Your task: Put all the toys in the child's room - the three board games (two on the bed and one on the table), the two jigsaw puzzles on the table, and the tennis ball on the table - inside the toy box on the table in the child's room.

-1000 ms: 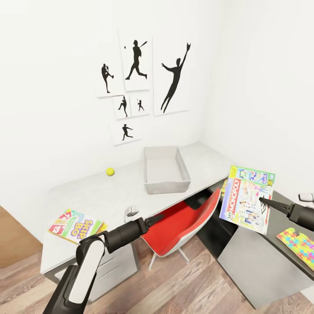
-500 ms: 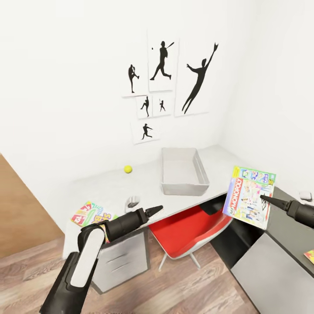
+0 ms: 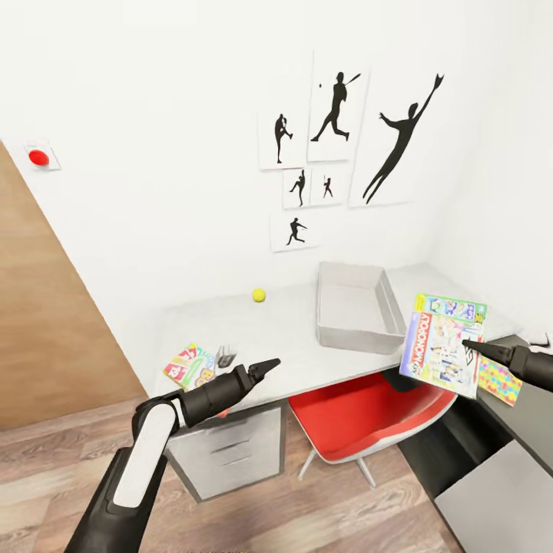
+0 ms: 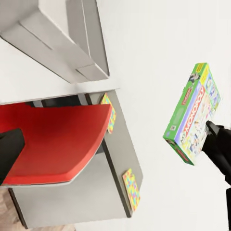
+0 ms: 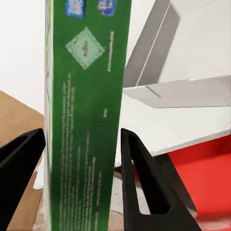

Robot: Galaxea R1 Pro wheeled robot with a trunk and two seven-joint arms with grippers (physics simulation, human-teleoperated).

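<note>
A white-walled child's room with black baseball silhouettes on the wall holds a long pale grey surface running into a corner. The right claw grips the Monopoly board game, its fingers clamped on either side of the green box edge and the box held in the air, upright and tilted, off the surface's front edge just beside the toy box. The left claw hangs over the front edge with nothing in it; whether its fingers are parted I cannot tell. The toy box sits toward the right end. The tennis ball lies near the back edge, the Skip-Bo board game at the front left corner. Two jigsaw puzzles rest on the lower dark section. A red chair stands under the surface.
</note>
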